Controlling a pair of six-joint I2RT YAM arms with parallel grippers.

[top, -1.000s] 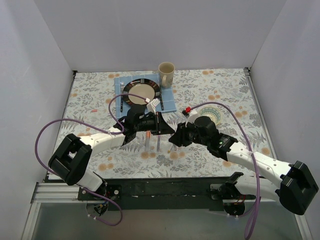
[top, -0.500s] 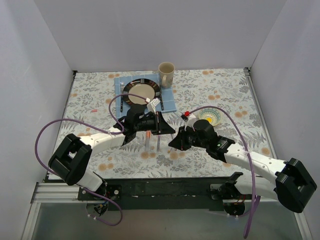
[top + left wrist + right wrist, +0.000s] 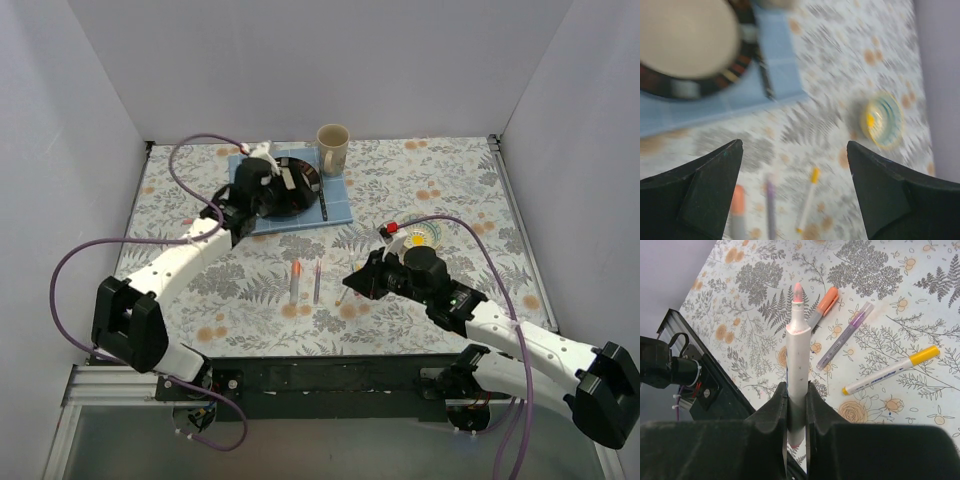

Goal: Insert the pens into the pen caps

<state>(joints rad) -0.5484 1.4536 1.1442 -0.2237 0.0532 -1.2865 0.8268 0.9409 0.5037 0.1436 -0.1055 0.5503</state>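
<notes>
Setting: a table (image 3: 450, 170) under a flowered cloth, boxed in by plain white walls, with a plate (image 3: 715, 85) on a blue mat (image 3: 785, 75) and a mug (image 3: 333, 145) at the far side.
Right gripper (image 3: 796, 387): it was clamped on the barrel of the pink pen (image 3: 797, 345), low over the near middle of the table.
Pink pen: it stood straight out between the fingers, so its long axis ran along the gripper's own line. Its bare pink tip pointed away from the wrist, uncapped.
Left gripper (image 3: 793, 145): its jaws were spread wide with nothing between them. It hung up over the plate, well apart from the right gripper.
Pens on the cloth: the orange pen (image 3: 822, 307), the purple pen (image 3: 844, 336) and the yellow pen (image 3: 890, 371) lay side by side just beyond the held pen's tip. Each appeared to have a coloured cap on one end.
Pink cap: it was most likely the small pink-red piece on the cloth at the far left, so it lay to the left of the pen tip.
Small dish (image 3: 896, 112): it sat to the right of the lying pens with a yellow spot in it, too blurred to name.
Nearer arm: the right one was by far nearer to the lying pens.
Judgement: the next move seemed to turn on a cap being held mouth-on to that tip, along the same axis, and the empty left gripper looked free for that.
</notes>
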